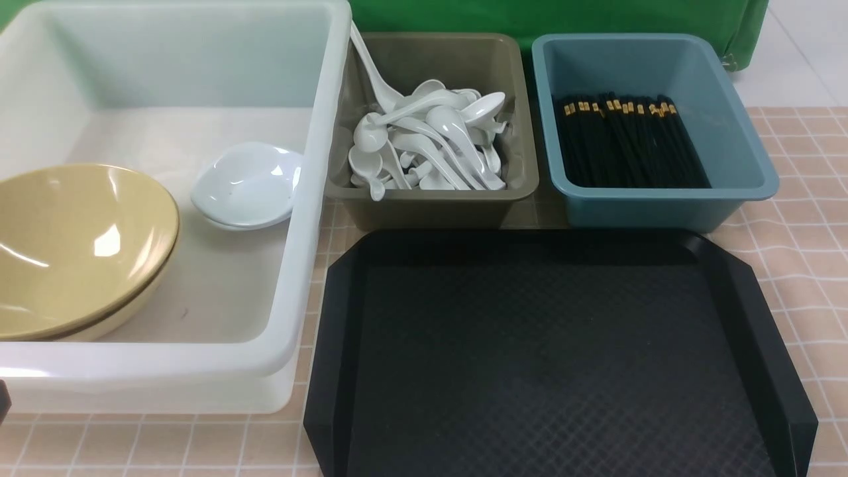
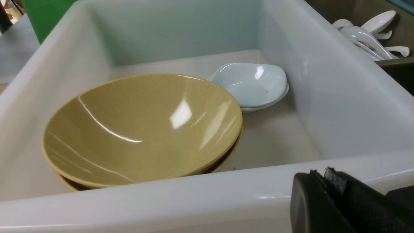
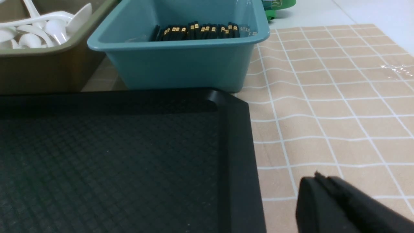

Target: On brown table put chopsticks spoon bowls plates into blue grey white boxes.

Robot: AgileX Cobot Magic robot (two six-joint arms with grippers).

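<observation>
Two stacked yellow bowls [image 1: 73, 245] [image 2: 142, 129] and stacked white plates [image 1: 246, 185] [image 2: 252, 84] lie inside the white box [image 1: 311, 199] [image 2: 194, 197] at the left. Several white spoons [image 1: 427, 142] [image 2: 368, 32] [image 3: 42, 29] fill the grey box [image 1: 430, 205] [image 3: 42, 69]. Black chopsticks [image 1: 626, 142] [image 3: 200, 30] lie in the blue box [image 1: 656, 199] [image 3: 181, 64]. My left gripper [image 2: 320, 173] is shut and empty, just outside the white box's near wall. Over the brown table [image 1: 795, 278] [image 3: 339, 113], my right gripper [image 3: 318, 177] is shut and empty, right of the black tray. Only the tip of my left gripper shows in the front view.
A black textured tray [image 1: 550, 358] [image 3: 113, 161] with cut corners lies in front of the grey and blue boxes, with nothing on it. A green backdrop [image 1: 550, 16] stands behind the boxes.
</observation>
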